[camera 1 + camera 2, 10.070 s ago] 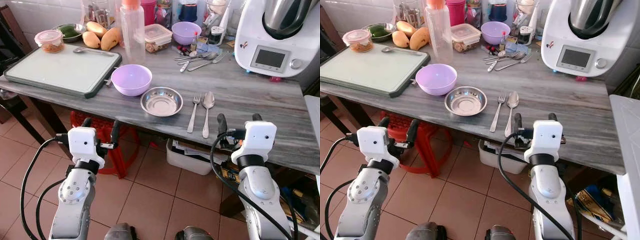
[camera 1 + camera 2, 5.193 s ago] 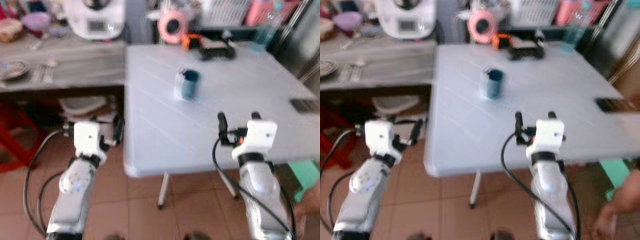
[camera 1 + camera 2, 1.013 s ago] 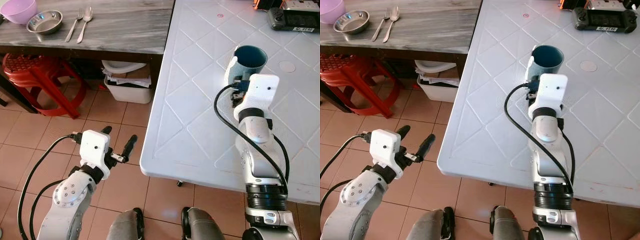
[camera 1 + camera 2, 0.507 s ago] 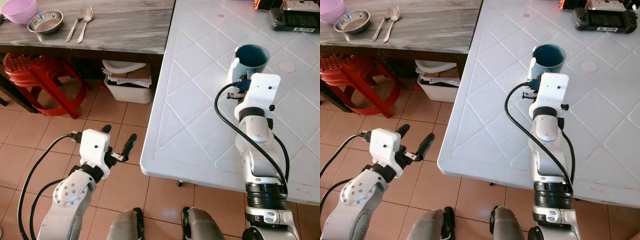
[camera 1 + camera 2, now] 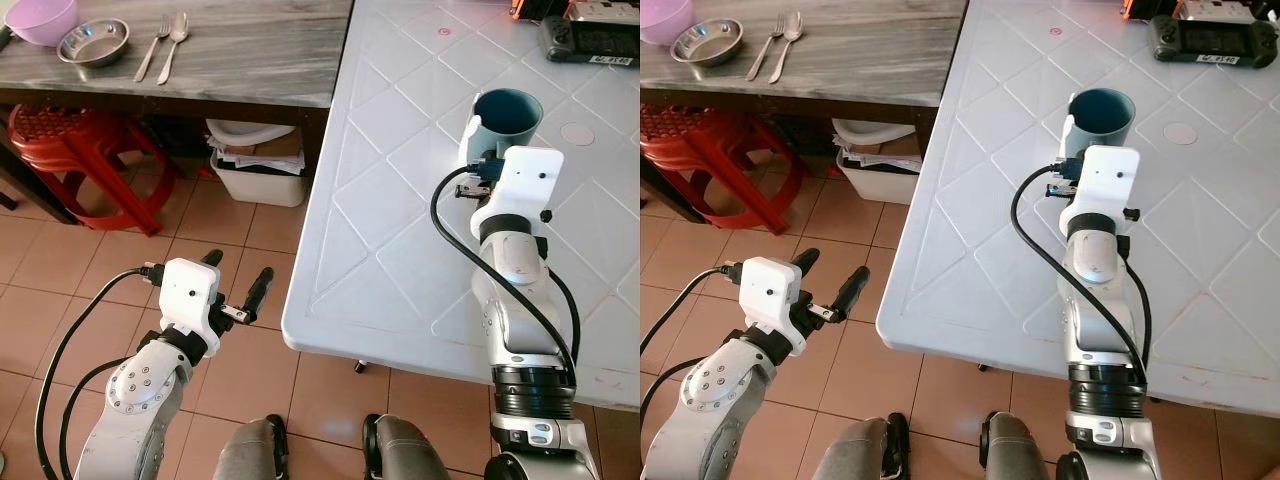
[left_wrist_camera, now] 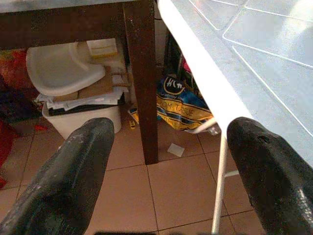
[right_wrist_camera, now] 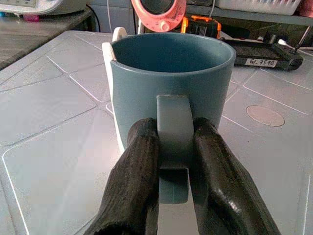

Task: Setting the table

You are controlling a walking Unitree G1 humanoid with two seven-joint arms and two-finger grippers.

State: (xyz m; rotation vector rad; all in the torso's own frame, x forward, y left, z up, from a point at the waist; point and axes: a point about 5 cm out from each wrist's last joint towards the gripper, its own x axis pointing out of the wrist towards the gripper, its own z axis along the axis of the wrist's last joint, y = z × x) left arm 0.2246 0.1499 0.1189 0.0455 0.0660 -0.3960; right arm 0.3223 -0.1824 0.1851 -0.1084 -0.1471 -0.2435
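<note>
A teal mug [image 5: 506, 113] stands upright on the white plastic table [image 5: 390, 230]. My right gripper [image 7: 173, 147] is shut on the mug's handle [image 7: 172, 139], one black finger on each side of it. A white decoration sticks up along the mug's side. On the grey counter [image 5: 230, 60] at far left lie a fork [image 5: 153, 46], a spoon [image 5: 176, 34], a steel bowl [image 5: 92, 41] and a purple bowl [image 5: 40, 19]. My left gripper [image 5: 233, 289] is open and high over the tiled floor, beside the white table's edge.
A black controller [image 5: 592, 40] lies at the table's far edge. Under the counter sit a red stool [image 5: 70, 140] and a white bin of papers [image 5: 258, 165]. A dark counter leg [image 6: 142, 78] and a yellow bag [image 6: 183, 105] are ahead of the left gripper.
The right gripper's fingers have moved to the mug's handle and closed on it. The left arm has moved and come lower.
</note>
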